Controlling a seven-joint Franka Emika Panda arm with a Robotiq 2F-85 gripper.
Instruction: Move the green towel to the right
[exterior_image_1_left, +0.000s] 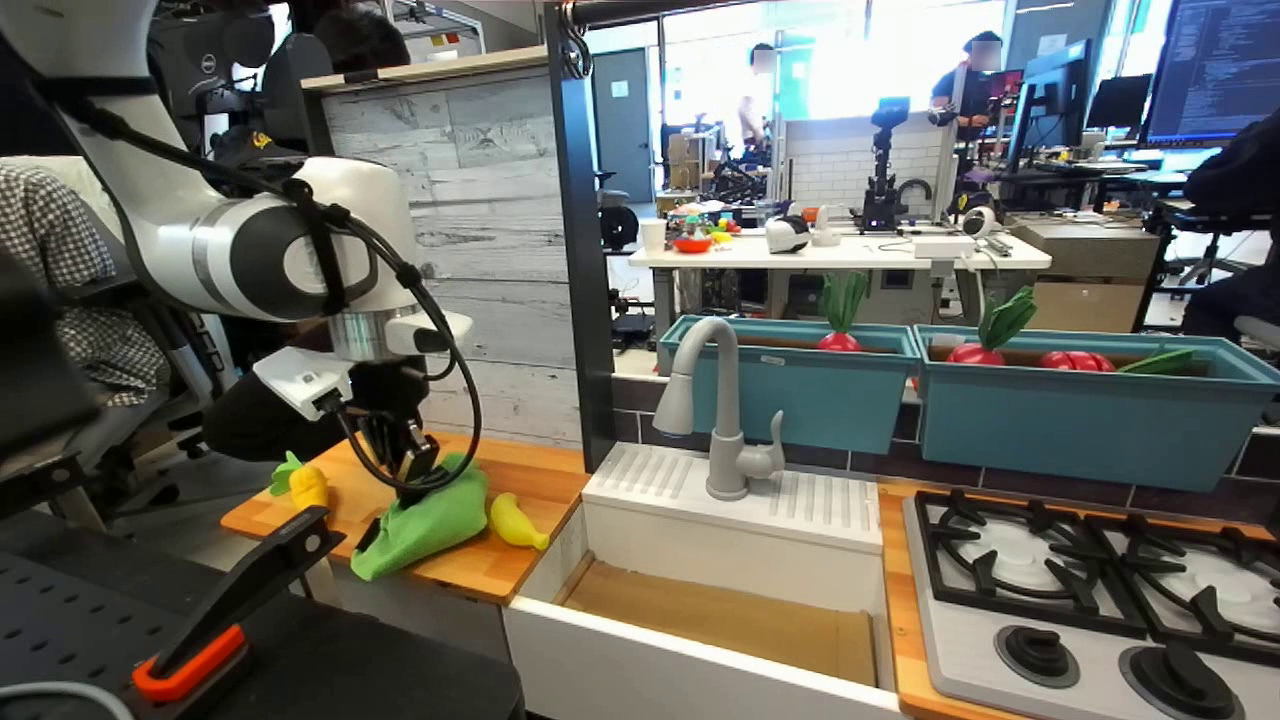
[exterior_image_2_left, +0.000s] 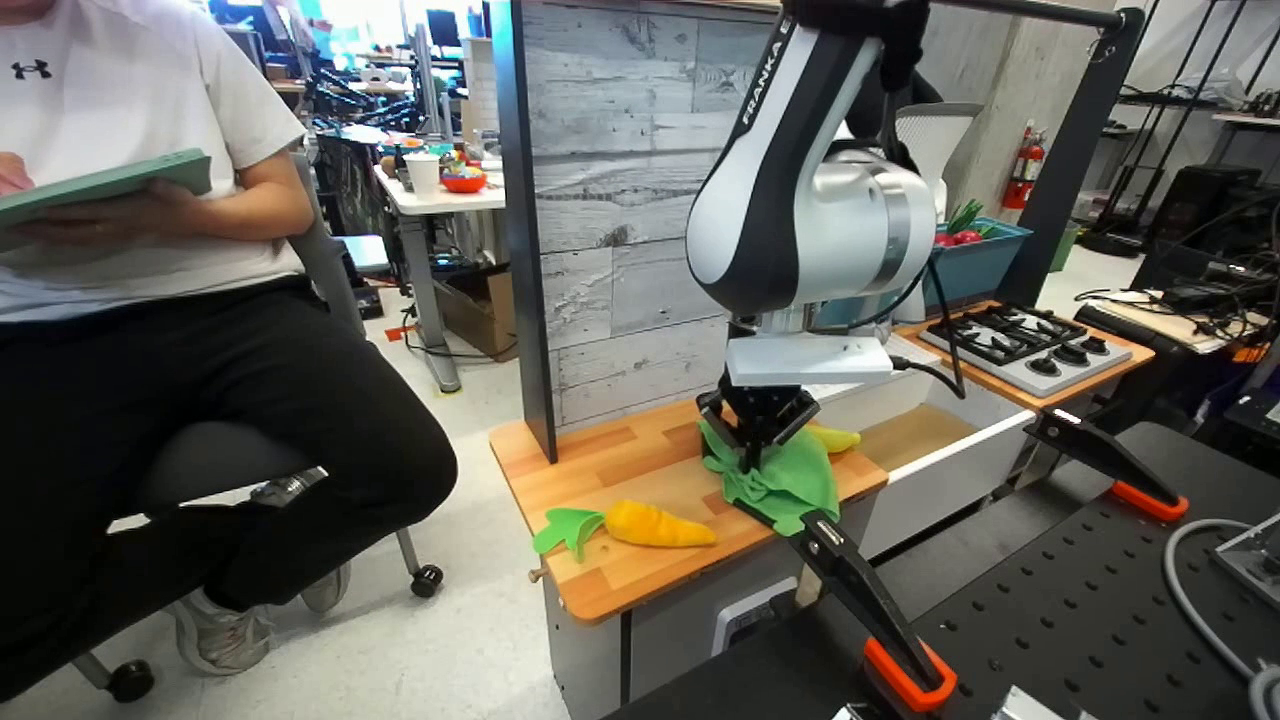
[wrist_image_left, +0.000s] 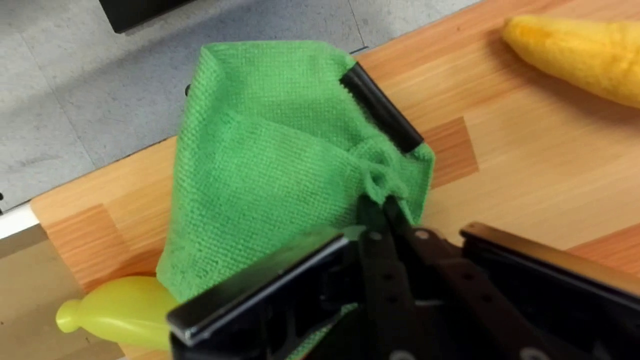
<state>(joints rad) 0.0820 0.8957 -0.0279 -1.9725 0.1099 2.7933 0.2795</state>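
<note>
On the striped wooden counter (exterior_image_1_left: 547, 482) at lower left in an exterior view, before a weathered grey plank panel (exterior_image_1_left: 500, 220), your gripper (wrist_image_left: 380, 202) has its jaws clenched on a looped fold of the rumpled, nubbly green towel (wrist_image_left: 270, 175).

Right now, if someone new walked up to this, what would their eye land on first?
Probably the white-and-black robot arm looming over the wooden counter, its pincer closed on a fold of the bright green towel, which juts past the counter's edge. After that, likely the orange toy carrot, lying toward the counter's end away from the sink, and the yellow toy beside the towel on the sink side.
</note>
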